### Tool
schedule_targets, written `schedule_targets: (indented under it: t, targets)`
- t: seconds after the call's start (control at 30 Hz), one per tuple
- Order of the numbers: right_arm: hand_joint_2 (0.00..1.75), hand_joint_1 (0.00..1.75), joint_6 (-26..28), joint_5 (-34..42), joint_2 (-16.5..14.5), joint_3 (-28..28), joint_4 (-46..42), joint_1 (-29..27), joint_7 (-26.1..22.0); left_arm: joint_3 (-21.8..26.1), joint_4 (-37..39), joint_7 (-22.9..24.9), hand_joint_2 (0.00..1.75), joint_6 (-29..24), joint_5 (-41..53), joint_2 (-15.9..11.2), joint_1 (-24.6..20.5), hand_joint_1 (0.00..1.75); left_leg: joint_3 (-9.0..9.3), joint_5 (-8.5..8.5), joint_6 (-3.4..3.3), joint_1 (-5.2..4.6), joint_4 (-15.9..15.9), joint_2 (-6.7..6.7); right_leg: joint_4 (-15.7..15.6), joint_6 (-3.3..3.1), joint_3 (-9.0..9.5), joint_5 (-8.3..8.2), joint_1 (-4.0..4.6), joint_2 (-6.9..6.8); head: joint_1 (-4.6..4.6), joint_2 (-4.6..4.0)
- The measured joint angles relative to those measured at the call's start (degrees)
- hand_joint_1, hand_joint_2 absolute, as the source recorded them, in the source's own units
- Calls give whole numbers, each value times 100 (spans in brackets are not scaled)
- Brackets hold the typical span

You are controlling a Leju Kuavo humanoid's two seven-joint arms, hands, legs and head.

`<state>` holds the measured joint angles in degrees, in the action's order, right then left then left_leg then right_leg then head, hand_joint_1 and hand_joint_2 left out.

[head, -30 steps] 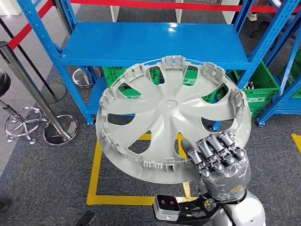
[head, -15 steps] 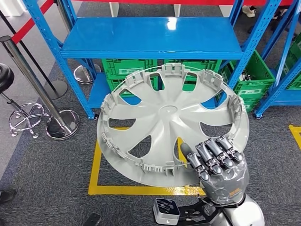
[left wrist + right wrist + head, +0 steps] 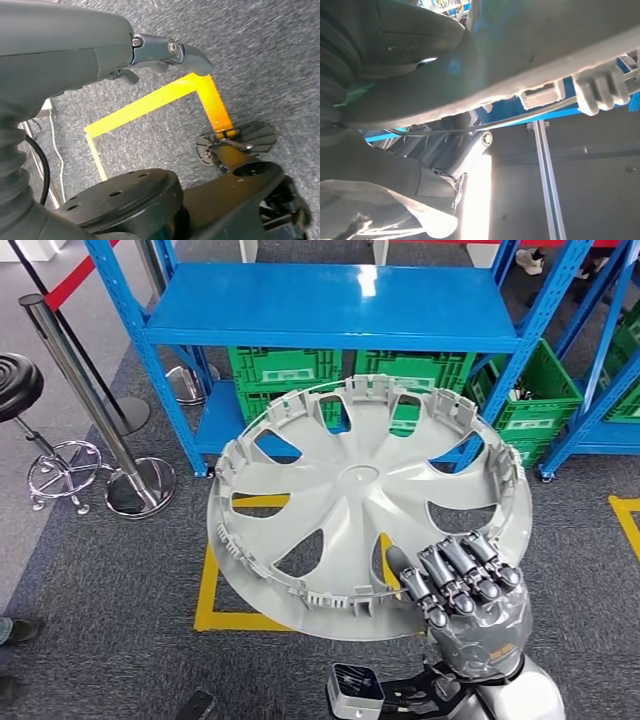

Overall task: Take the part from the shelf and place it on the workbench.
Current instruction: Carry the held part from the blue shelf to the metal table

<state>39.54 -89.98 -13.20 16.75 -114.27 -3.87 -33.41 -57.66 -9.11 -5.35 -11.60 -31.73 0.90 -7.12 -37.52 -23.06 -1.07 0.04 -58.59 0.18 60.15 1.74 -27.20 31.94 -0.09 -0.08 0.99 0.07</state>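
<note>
Right hand (image 3: 468, 590) clamped on near rim of grey wheel cover (image 3: 362, 490), dark fingers (image 3: 453, 575) curled over top face, thumb beneath. Cover held roughly flat, slightly tilted, in air above grey carpet and yellow floor tape (image 3: 207, 595), in front of blue shelf (image 3: 332, 305). Green crates (image 3: 287, 368) on lower shelf level. Left hand (image 3: 166, 50) hanging over carpet; whether apart or closed, cannot tell. Black stool (image 3: 19, 385) off to left.
</note>
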Motion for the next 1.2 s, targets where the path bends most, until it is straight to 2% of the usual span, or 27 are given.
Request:
schedule_targets:
  t: [0.07, 0.13, 0.17, 0.2, 0.27, 0.3, 0.33, 0.37, 0.43, 0.47, 0.53, 0.57, 0.63, 0.67, 0.7, 0.77, 0.8, 0.83, 0.9, 0.93, 0.97, 1.03, 1.07, 1.1, 1.13, 1.17, 1.2]
  targets:
    - [175, 175, 0, 0, 0, 4, 0, 1, 3, 0, 0, 0, 175, 18, -2, -2, -3, 0, -53, 128, 60, -8, 16, -5, -389, -43, 196, 99, 21, 15, 2, 1]
    - [175, 175, 0, 0, 0, 3, 4, 8, 5, 0, 1, -1, 175, 49, -9, -8, -1, 0, -95, 170, 121, -3, 33, -7, -409, -112, 89, 11, 12, 7, 3, 1]
    - [175, 175, 0, 0, 0, 2, 10, 15, 3, 0, 2, -3, 175, 67, -13, -12, 2, 0, -120, 27, 149, 0, -33, -8, -411, -161, 27, -54, 5, -4, 7, 0]
    - [175, 175, 0, 0, 0, 2, 18, 24, 2, 0, 2, -7, 175, 81, -15, -15, 5, 0, -154, -237, 172, 4, -206, -9, -418, -206, -44, -127, -3, -18, 20, 1]
    - [175, 175, 0, 0, 0, 1, 38, 43, -4, 0, 2, -15, 175, 96, -17, -20, -3, 0, -214, -900, 202, 17, -850, -9, -400, -268, -200, -269, 12, -35, 42, 1]
    - [175, 175, 0, 0, 0, 1, 51, 53, -10, 0, 2, -17, 175, 97, -17, -20, -10, 0, -227, -1083, 211, 20, -1210, -9, -383, -277, -290, -339, 24, -42, 52, 1]
    - [175, 175, 0, 0, 0, 1, 63, 63, -19, 0, 2, -17, 175, 98, -18, -21, -18, 0, -206, -1099, 212, 21, -1481, -9, -356, -282, -399, -406, 35, -47, 51, 0]
    - [175, 175, 0, 0, 0, 1, 76, 72, -29, 0, 2, -17, 175, 98, -19, -22, -25, 0, -135, -972, 207, 20, -1607, -10, -320, -282, -514, -467, 44, -52, 54, 0]
    - [175, 175, 0, 0, 0, 1, 100, 86, -41, 0, 2, -18, 175, 97, -27, -31, -37, 0, 251, -624, 166, 16, -1292, -12, -230, -265, -748, -578, 58, -51, 54, 0]
    - [175, 175, 0, 0, 0, 1, 110, 91, -42, 0, 2, -19, 175, 96, -31, -39, -46, 0, 549, -609, 135, 6, -895, -15, -189, -248, -843, -626, 67, -47, 55, 0]
    - [175, 175, 0, 0, -1, 2, 127, 109, -39, 0, 2, -20, 175, 95, -33, -55, -67, 0, 1057, -799, 83, -26, -94, -23, -152, -198, -950, -734, 67, -51, 50, 0]
    - [175, 175, 0, 0, -4, 3, 139, 125, -39, -1, 2, -21, 175, 94, -31, -58, -76, 0, 1169, -877, 63, -49, 133, -26, -159, -170, -973, -799, 55, -58, 50, 0]
    - [175, 175, 0, 0, -11, 4, 167, 158, -38, -4, 2, -17, 175, 101, -31, -63, -74, 0, 1117, -782, 11, -67, 235, -16, -181, -112, -1015, -887, 26, -57, 52, 0]
    - [175, 175, 0, 0, -14, 4, 181, 169, -37, -5, 2, -11, 175, 111, -46, -67, -72, 0, 1053, -705, -30, -62, 256, -5, -133, -86, -1058, -788, 19, -42, 47, 0]
    - [175, 175, 0, 0, -15, 4, 195, 177, -35, -5, 2, -6, 175, 122, -78, -75, -70, 0, 971, -619, -68, -52, 274, 7, 4, -61, -1126, -573, 15, -27, 33, 1]
    - [175, 175, 0, 0, -14, 3, 224, 188, -29, 4, 2, -1, 175, 137, -164, -95, -76, 0, 779, -458, -115, -46, 270, 18, 594, -25, -1266, 63, 0, -11, 6, 1]
    - [175, 175, 0, 0, -14, 3, 240, 192, -27, 9, 2, -3, 175, 137, -197, -104, -78, 0, 676, -384, -119, -48, 264, 19, 960, -10, -1313, 260, -6, -11, -3, 1]
    - [175, 175, 0, 0, -13, 3, 257, 197, -24, 14, 2, -4, 175, 138, -221, -108, -80, 0, 570, -312, -116, -49, 255, 20, 1278, 3, -1320, 283, -8, -11, -8, 0]
    - [175, 175, 0, 0, -13, 3, 285, 208, -18, 23, 2, -2, 175, 142, -246, -110, -82, 0, 352, -180, -95, -47, 223, 28, 1513, 13, -1198, -127, -8, -12, -15, 0]
    - [175, 175, 0, 0, -14, 3, 296, 215, -12, 28, 2, -1, 175, 145, -254, -109, -84, 0, 255, -116, -77, -45, 199, 32, 1372, 10, -1022, -349, -9, -12, -17, 1]
    - [175, 175, 0, 0, -14, 5, 304, 226, -6, 33, 2, 1, 175, 148, -256, -110, -87, 0, 174, -60, -56, -48, 172, 35, 1047, 0, -737, -414, -8, -14, -16, 1]
    - [175, 175, 0, 0, -15, 19, 315, 265, 17, 41, 2, 2, 175, 148, -257, -112, -99, 0, 74, 34, -7, -63, 103, 31, 91, -32, -56, -130, -3, -8, -15, 1]
    - [175, 175, 0, 0, -15, 31, 323, 286, 35, 44, 2, 3, 175, 145, -257, -115, -107, 0, 44, 84, 19, -65, 85, 30, -256, -57, 159, 42, 6, -3, -14, 1]
    - [175, 175, 0, 0, -15, 42, 333, 303, 56, 45, 2, 5, 175, 143, -257, -119, -114, 0, 23, 133, 49, -64, 73, 29, -453, -89, 247, 125, 14, 1, -14, 0]
    - [175, 175, 0, 0, -15, 49, 346, 315, 77, 46, 2, 10, 175, 141, -257, -128, -119, 0, 2, 160, 84, -52, 68, 26, -480, -131, 213, 121, 14, -2, -17, 0]
    - [175, 175, 0, 0, -15, 52, 360, 320, 97, 46, 2, 19, 175, 140, -257, -137, -118, 0, -21, 114, 120, -39, 37, 22, -474, -173, 180, 77, 13, -7, -14, 0]
    - [175, 175, 0, 0, -15, 55, 375, 325, 115, 46, 2, 32, 175, 142, -257, -144, -114, 0, -58, -31, 158, -30, -75, 16, -479, -212, 148, 30, 8, -15, -8, 0]
